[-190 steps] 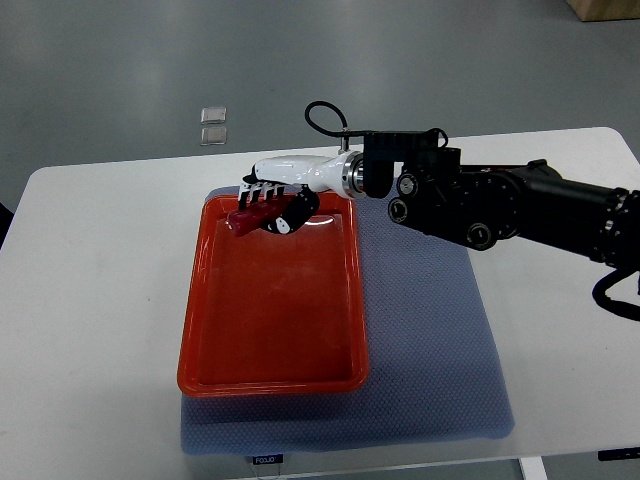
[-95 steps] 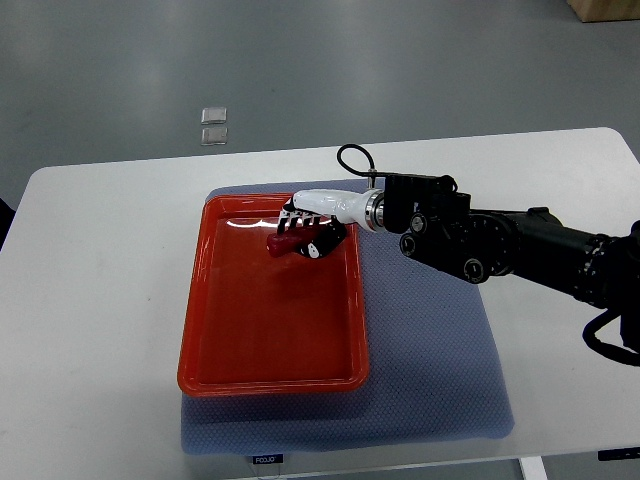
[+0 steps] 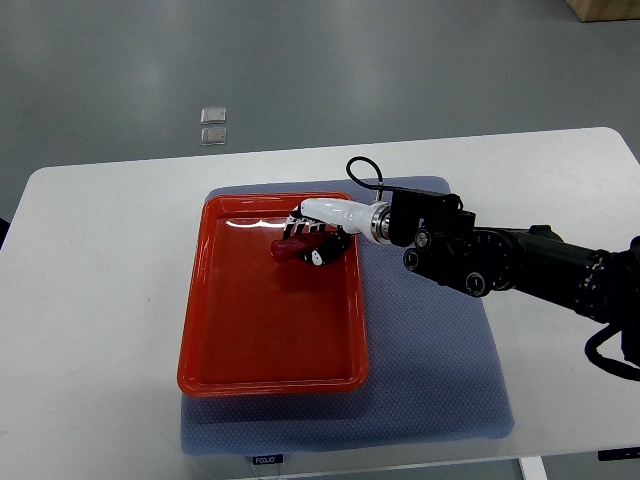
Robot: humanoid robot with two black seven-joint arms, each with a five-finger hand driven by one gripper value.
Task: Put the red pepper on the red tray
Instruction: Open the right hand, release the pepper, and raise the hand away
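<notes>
The red tray (image 3: 230, 350) lies on a blue-grey mat (image 3: 430, 370) in the middle of the white table. My right hand (image 3: 305, 243), white with black finger joints, reaches in from the right over the tray's far right part. Its fingers are curled around the dark red pepper (image 3: 286, 249), whose end sticks out to the left of the fingers, low over the tray floor. I cannot tell whether the pepper touches the tray. The left arm does not show.
The black right forearm (image 3: 500, 262) crosses the mat's right half. Two small clear square objects (image 3: 212, 125) lie on the grey floor beyond the table. A cardboard box corner (image 3: 605, 8) shows at the top right.
The right hand with the pepper moved from the tray's far left rim rightward and down into the tray; in the last half second it sank a little lower.
</notes>
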